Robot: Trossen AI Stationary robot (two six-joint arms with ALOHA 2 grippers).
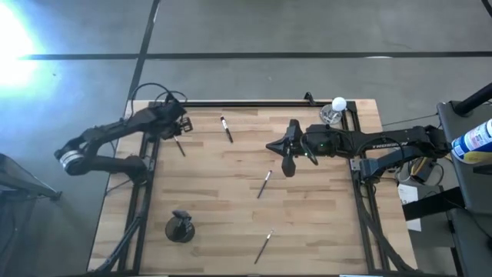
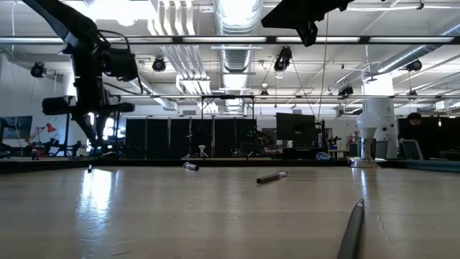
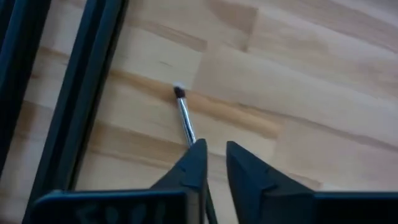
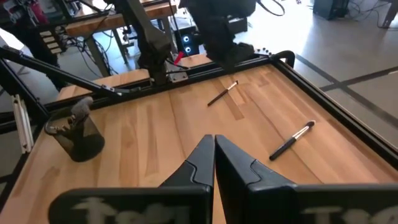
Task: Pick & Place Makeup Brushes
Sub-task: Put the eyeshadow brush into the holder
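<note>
Left gripper [image 3: 214, 163] is hovering with fingers slightly parted above a brush [image 3: 185, 116] at the table's [image 1: 323, 223] 10 o'clock corner, apparently not clamping it yet; thin, light, stiff, probably slippery, so I'd be pinching mid-handle, away from the bristles.

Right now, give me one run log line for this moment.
left gripper: slightly open over brush, far-left | right gripper: shut, empty, mid-table | cup: near edge

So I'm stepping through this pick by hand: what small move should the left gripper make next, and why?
Probably open the fingers wider and lower onto the brush. The left gripper sits over a brush near the table's left rail, its jaws slightly parted above the handle. The right gripper waits shut at mid-table.
</note>
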